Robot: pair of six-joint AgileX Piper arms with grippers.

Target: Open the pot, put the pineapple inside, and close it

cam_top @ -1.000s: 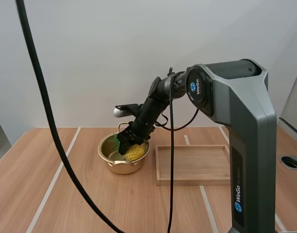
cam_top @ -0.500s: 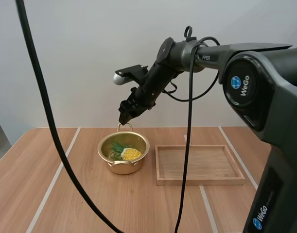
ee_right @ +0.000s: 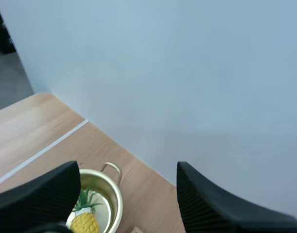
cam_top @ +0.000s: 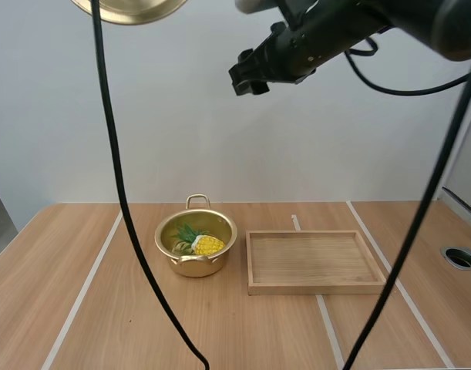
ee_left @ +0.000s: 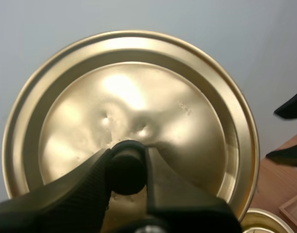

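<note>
- The right gripper (cam_top: 247,77) is now far above the table (cam_top: 58,308). Half a second ago it hung just over the pot's rear handle, and a second ago it was down in the pot at the pineapple.
- Its fingers (ee_right: 211,204) are spread wide, with nothing between them.
- The pineapple (cam_top: 205,245) lies inside the open pot (cam_top: 195,264), unmoved since it was let go.
- The left gripper (ee_left: 128,158) is clamped on the black knob (ee_left: 125,171) of the lid (ee_left: 197,111).
- The lid has come into the high view and is held well above the pot.
- The wooden tray (cam_top: 316,288) stays just right of the pot.
</note>
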